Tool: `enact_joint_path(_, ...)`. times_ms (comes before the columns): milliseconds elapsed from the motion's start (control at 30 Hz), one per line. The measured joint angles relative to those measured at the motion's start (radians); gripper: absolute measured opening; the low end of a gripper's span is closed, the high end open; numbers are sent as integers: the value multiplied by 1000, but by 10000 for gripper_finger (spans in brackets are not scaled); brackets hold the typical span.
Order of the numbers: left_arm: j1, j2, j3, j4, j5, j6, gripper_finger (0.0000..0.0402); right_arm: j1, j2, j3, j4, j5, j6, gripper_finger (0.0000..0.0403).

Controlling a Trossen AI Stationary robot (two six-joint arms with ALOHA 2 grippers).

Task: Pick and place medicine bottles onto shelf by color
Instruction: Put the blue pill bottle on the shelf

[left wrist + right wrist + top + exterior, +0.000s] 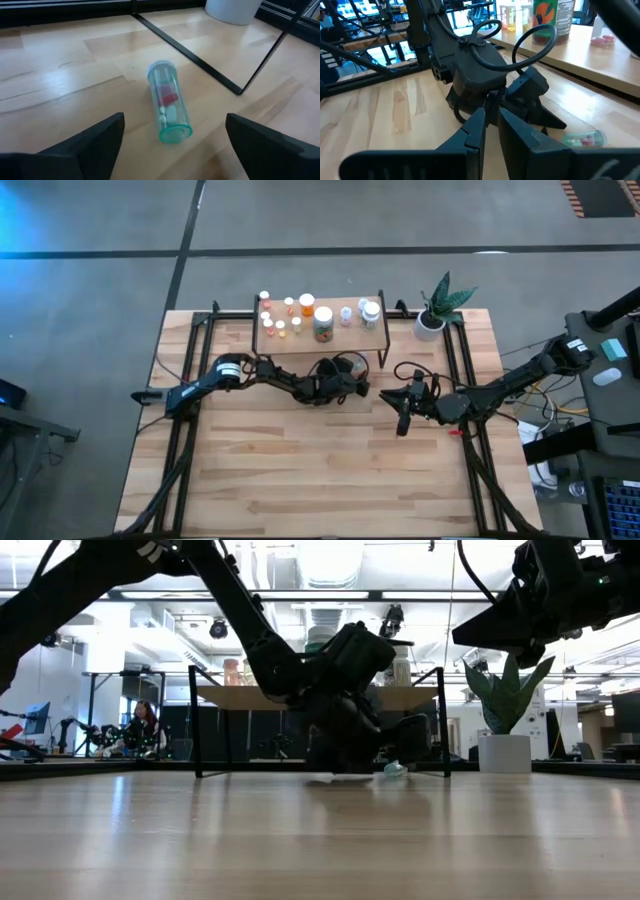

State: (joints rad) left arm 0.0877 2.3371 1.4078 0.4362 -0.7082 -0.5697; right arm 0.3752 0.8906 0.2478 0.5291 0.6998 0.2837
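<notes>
Jaws of the left gripper (pixel 172 142) are standing wide open astride the clear green vial (pixel 169 108), which is lying on the desk (pixel 60 85), its long axis pointing away between them; the right gripper (pixel 489 131), closed, is waiting farther off.

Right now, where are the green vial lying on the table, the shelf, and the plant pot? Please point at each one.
green vial (pixel 169 107): left wrist view, middle of its clear body.
shelf (pixel 345 340): high view, bare wood near its front edge.
plant pot (pixel 429 326): high view, white rim.
</notes>
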Motion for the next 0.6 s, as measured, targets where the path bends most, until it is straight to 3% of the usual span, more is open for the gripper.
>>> enact_joint_path(400,0,4,15,-9,-1,34,331,0,0,0,1,8,-9,43)
enact_joint_path(600,-3,94,93,-2,-21,48,331,0,0,1,6,8,-8,43)
